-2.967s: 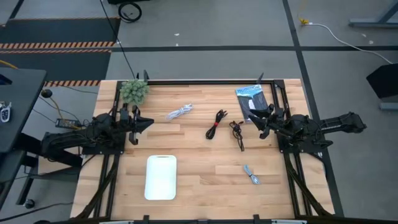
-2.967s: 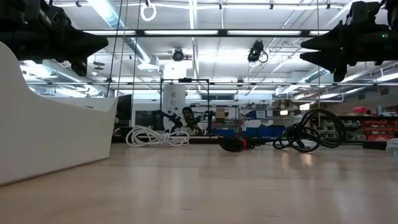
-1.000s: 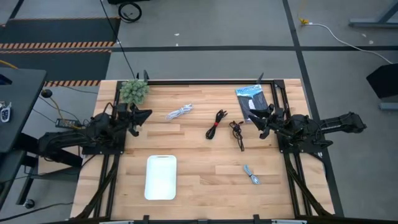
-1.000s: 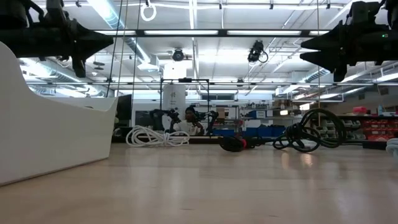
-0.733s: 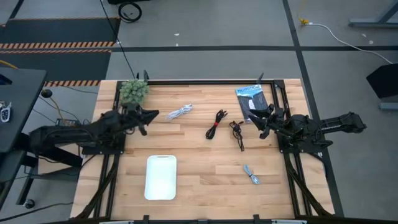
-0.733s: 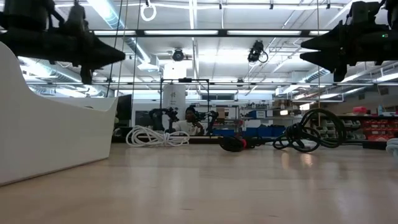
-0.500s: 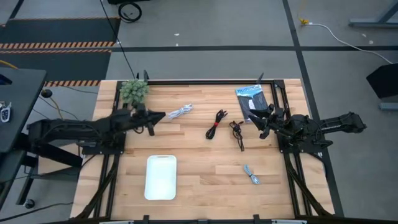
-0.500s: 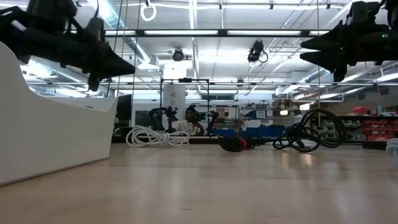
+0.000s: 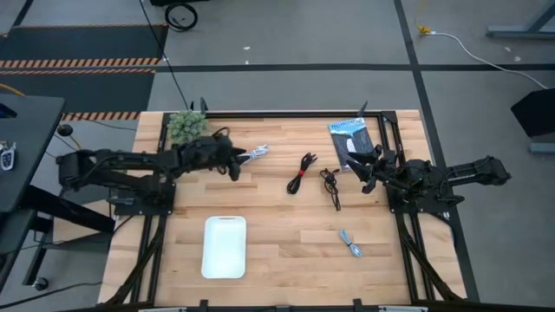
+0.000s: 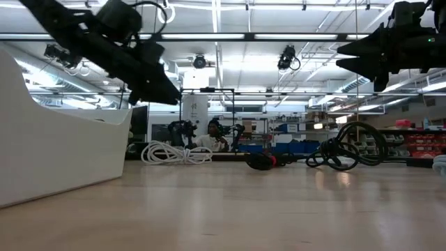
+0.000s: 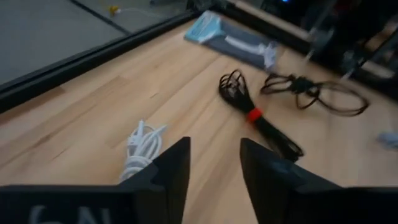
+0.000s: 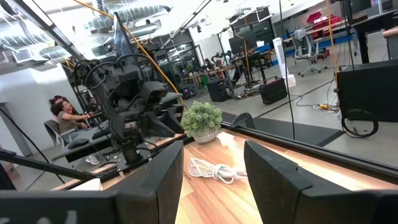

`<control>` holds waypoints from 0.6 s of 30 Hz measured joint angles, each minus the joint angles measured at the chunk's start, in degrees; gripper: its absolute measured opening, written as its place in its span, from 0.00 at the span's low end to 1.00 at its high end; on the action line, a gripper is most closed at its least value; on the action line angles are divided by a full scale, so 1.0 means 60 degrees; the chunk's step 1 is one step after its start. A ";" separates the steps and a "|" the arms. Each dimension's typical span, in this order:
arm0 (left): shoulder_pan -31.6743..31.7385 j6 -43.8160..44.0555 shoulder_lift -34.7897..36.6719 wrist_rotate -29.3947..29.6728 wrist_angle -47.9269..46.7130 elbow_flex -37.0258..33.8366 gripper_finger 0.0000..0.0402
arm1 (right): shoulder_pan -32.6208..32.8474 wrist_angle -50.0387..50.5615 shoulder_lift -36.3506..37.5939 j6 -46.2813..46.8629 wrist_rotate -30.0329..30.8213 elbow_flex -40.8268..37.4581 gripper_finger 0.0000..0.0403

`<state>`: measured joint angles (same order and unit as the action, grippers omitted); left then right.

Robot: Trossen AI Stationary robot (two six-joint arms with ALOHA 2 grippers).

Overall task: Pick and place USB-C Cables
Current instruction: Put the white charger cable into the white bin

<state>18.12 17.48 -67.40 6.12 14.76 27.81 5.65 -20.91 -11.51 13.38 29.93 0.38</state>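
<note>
Wood tabletop (image 9: 286, 243), workshop room behind. Left gripper (image 9: 239, 159) hangs above the table just left of the white-grey cable (image 9: 252, 155), fingers spread with a clear gap, nothing between them. White-grey cable lies at far left-centre. Black cable with red band (image 9: 301, 172) sits at centre, black cable (image 9: 330, 185) just right of it, not touching. Light blue-grey cable (image 9: 352, 243) lies near right, well apart from the others. White tray (image 9: 225, 247) at near left. Small plant (image 9: 186, 126) at far-left corner, dark blue-and-white packet (image 9: 350, 139) at far right. Right gripper (image 9: 357, 167) hangs at the right near the packet, fingers spread, empty.
</note>
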 joint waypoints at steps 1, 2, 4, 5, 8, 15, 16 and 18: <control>0.0073 -0.0052 -0.0261 -0.0004 -0.0188 0.0239 0.41 | 0.0000 0.0000 0.0000 0.0000 0.0000 0.0000 0.44; 0.0158 -0.0097 -0.0509 0.0002 -0.0389 0.0489 0.43 | 0.0000 0.0002 0.0000 -0.0002 0.0000 0.0000 0.44; 0.0307 -0.0228 -0.0993 0.0001 -0.0901 0.1005 0.47 | 0.0000 0.0000 0.0003 -0.0002 0.0000 0.0000 0.44; 0.0378 -0.0319 -0.1208 -0.0033 -0.1203 0.1263 0.48 | -0.0003 0.0003 0.0000 -0.0003 0.0000 0.0000 0.44; 0.0562 -0.0580 -0.1886 -0.0066 -0.2062 0.1987 0.52 | -0.0001 0.0004 0.0000 -0.0002 0.0000 -0.0002 0.44; 0.1000 -0.1148 -0.3404 -0.0151 -0.3396 0.3312 0.54 | -0.0003 0.0000 0.0003 0.0000 0.0000 0.0000 0.44; 0.1101 -0.1165 -0.3632 -0.0313 -0.3525 0.3511 0.54 | -0.0003 0.0000 0.0000 0.0000 0.0000 0.0000 0.44; 0.1281 -0.1288 -0.4119 -0.0544 -0.3757 0.3952 0.53 | -0.0001 -0.0001 0.0003 -0.0003 0.0000 -0.0001 0.44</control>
<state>25.81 9.75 -92.11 2.86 -7.78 51.52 5.64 -20.92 -11.49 13.37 29.93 0.37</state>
